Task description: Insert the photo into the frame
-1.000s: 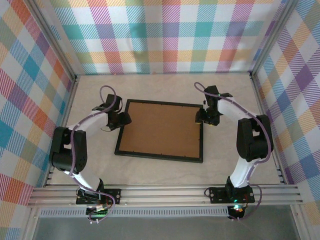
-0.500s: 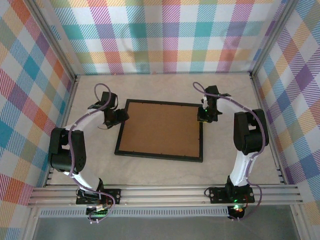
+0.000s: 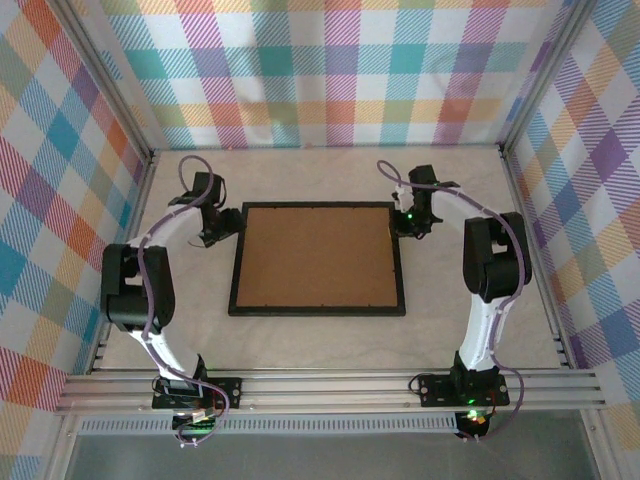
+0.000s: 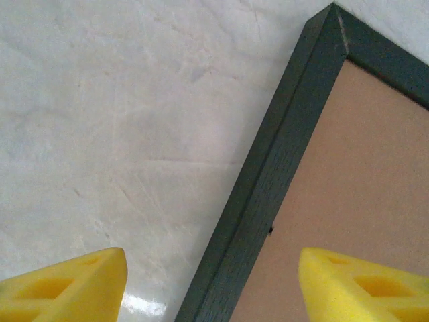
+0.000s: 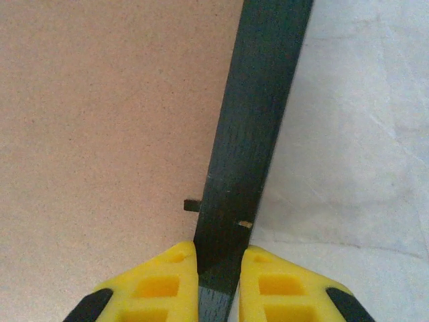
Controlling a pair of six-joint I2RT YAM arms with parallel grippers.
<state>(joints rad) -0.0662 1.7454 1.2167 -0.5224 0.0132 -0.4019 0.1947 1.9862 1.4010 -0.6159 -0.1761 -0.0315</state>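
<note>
— Between the fingers of my right hand [image 5: 218, 285] runs the black right rail of the frame [image 5: 258, 100]. Both yellow fingers [image 5: 164, 288] press against that rail, one on each side, so this hand is clamped on the frame.

— What lies to either side of that hand?

— To its left, the frame's brown back board [image 5: 94, 121], facing up. To its right, bare pale worktop [image 5: 348, 134]. Just ahead of this hand's left finger a small black tab [image 5: 192, 204] juts from the rail's inner edge onto the board.

— And your left hand?

— My left hand [image 4: 211, 268] is spread wide apart and holds nothing. One finger hangs over the worktop on the hand's left, the other over the brown board on its right. The frame's left rail runs slantwise between them, apart from both fingers. Ahead of this hand and to its right sits the frame's mitred corner [image 4: 332, 17].

— Is that hand touching the rail?

— No, but I cannot tell how high it hangs above it.

— So where is the frame, taken whole?

— Flat on the worktop, back upward, stretched between my two hands. Its far-left corner is just beside my left hand and its far-right corner just beside my right. The rest of it reaches back toward my arms' bases.
</note>
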